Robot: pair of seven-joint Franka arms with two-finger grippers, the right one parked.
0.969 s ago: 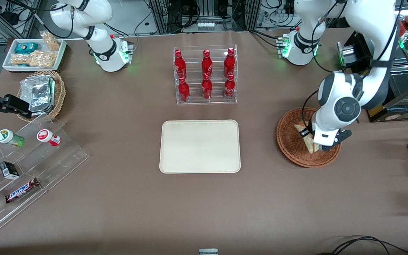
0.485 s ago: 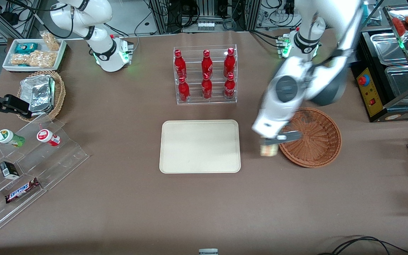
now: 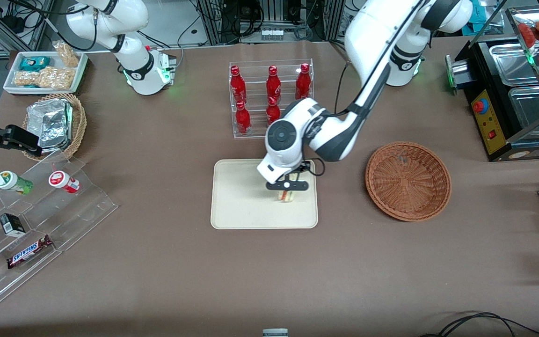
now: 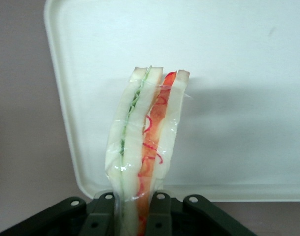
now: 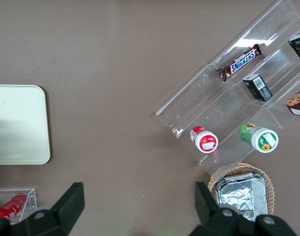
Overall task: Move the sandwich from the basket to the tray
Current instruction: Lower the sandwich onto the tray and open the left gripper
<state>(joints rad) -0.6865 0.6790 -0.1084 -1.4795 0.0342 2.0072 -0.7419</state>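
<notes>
Brown table covering (image 3: 157, 262) runs under the whole work area, with the cream tray (image 3: 236, 196) near its middle and the round wicker basket (image 3: 408, 180) toward the working arm's end, now holding nothing. Left gripper (image 3: 287, 186) hangs over the tray's basket-side portion, pointing down. Its fingers (image 4: 160, 216) are clamped on the sandwich (image 4: 145, 147), which hangs below them, its bread and filling layers on edge. The grip falls on the wide flat faces, presumably so the layers are pressed together rather than split apart. A clear wrap appears to cover the wedge. From the wrist camera, the sandwich's free tip lies over the tray surface, inside the rim; whether it touches the tray cannot be told. Judgement: transfer is nearly complete, with lowering and release remaining. Risk noted: released on edge, the wedge may topple flat, though likely within the tray.
</notes>
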